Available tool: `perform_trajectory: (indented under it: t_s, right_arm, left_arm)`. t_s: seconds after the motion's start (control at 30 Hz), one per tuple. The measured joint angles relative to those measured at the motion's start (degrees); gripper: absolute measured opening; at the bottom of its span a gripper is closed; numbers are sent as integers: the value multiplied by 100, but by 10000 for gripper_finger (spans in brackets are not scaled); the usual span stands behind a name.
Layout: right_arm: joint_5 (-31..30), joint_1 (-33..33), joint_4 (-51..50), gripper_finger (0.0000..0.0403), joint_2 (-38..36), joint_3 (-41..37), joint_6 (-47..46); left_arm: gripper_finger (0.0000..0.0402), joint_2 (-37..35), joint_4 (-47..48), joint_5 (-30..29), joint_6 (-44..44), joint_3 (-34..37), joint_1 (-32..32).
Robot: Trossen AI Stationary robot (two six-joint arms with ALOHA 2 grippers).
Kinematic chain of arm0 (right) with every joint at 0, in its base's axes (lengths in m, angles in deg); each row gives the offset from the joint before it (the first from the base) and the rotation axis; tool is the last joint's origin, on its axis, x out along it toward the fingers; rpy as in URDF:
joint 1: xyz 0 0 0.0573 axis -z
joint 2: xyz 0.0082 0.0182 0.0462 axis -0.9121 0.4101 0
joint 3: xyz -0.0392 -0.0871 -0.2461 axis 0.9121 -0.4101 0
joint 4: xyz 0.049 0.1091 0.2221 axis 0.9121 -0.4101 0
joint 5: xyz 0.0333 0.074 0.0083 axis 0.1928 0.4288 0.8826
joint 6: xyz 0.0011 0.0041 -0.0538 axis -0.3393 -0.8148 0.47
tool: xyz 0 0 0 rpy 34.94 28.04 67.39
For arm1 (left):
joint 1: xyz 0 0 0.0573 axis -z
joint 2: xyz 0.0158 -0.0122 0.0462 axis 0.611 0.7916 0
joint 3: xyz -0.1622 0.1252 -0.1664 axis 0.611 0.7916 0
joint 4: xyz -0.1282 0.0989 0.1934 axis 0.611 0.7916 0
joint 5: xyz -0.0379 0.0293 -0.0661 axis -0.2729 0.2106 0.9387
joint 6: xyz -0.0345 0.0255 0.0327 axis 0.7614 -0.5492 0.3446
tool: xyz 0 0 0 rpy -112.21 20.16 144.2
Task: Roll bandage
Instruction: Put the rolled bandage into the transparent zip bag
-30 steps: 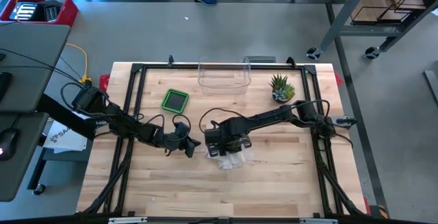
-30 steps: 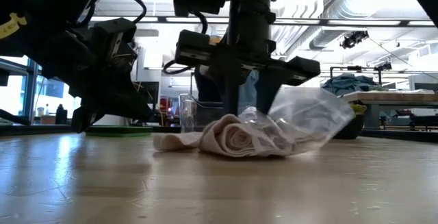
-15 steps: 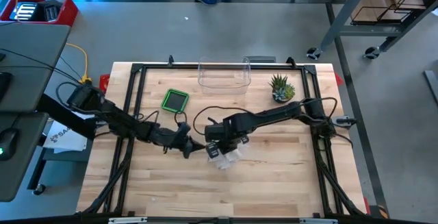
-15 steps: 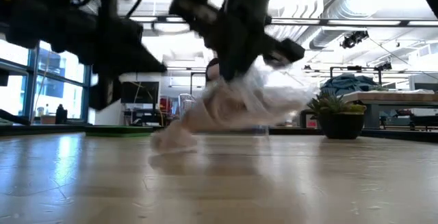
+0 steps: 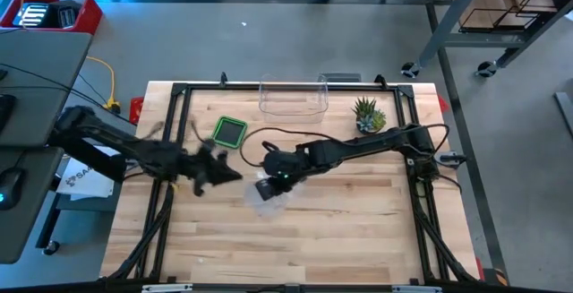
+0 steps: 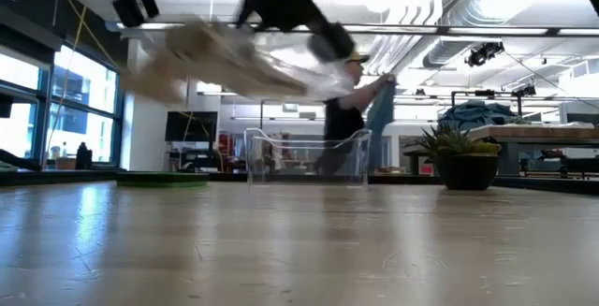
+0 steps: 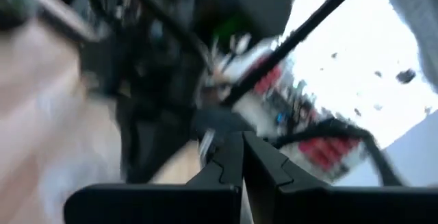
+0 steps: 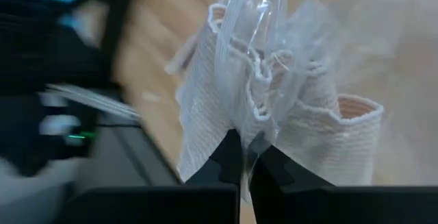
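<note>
Bandage (image 8: 274, 125) now airborne in right gripper (image 8: 245, 157)

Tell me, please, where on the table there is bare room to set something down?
The front strip of the table is bare, as is the patch right of the right hand. The back edge is crowded: green dish, clear bin, plant.

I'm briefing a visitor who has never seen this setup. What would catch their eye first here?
The right gripper, near the table's middle, is shut on a beige bandage tangled with a clear plastic wrapper, lifted off the wooden table. The left gripper is shut and empty, beside a green square tray. A potted plant and a clear bin stand at the far edge.
</note>
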State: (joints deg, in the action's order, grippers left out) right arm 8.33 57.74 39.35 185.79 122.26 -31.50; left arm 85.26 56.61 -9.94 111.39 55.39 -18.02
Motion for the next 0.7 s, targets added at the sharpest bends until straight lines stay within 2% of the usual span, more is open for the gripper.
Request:
perform_trajectory:
  t_s: [0.1,0.2,0.27,0.33,0.4,0.47,0.57,0.7]
  right_arm:
    - [33,41,1211,0,0,-302,-254]
    - [140,60,2640,0,11,-928,-583]
    - [265,64,4405,0,22,-1462,-802]
    - [190,14,6665,0,22,-2039,-1088]
    - [-260,-47,8697,0,12,-2596,-1203]
    - [-720,-79,10015,0,-8,-3070,-1398]
    - [-1316,-59,10811,0,-9,-3532,-1572]
    - [-1553,-61,11525,0,-19,-3651,-1496]
  left_arm:
    - [0,-872,439,-369,-185,0,26]
    - [0,-1604,761,-689,-388,0,122]
    - [0,-2031,998,-836,-463,0,208]
    - [0,-2334,1115,-990,-514,0,279]
    - [0,-2530,1114,-1166,-548,0,330]
    - [0,-2618,1084,-1400,-552,0,342]
    - [0,-2620,1032,-1889,-549,0,341]
    - [0,-2274,1020,-2470,-159,0,324]
